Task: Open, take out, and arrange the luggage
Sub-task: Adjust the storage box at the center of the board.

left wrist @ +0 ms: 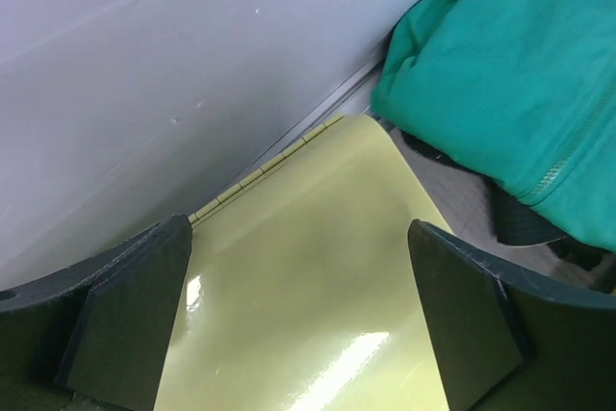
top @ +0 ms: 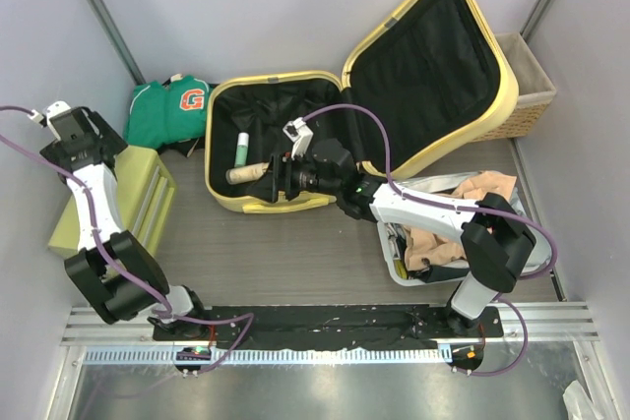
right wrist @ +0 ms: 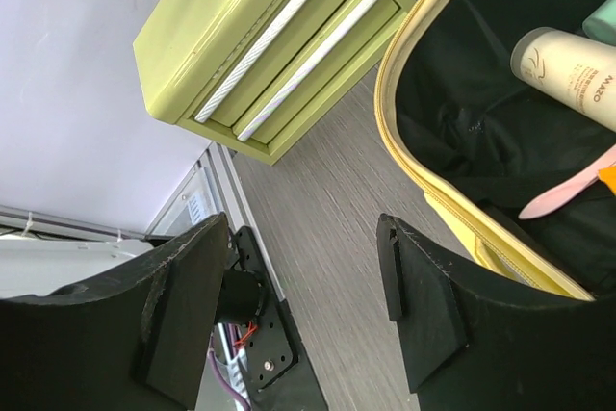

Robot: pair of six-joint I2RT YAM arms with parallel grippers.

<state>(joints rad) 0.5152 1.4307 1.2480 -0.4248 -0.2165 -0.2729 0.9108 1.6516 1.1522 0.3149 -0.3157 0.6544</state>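
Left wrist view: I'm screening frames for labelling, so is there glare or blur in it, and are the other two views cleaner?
Left wrist: white glare patches on the glossy yellow-green box, while the green garment is in focus. Right wrist: sharp, with the bottle label legible and the luggage lining nearly featureless black. Top external: evenly lit and sharp, with some sheen on the metal strip.
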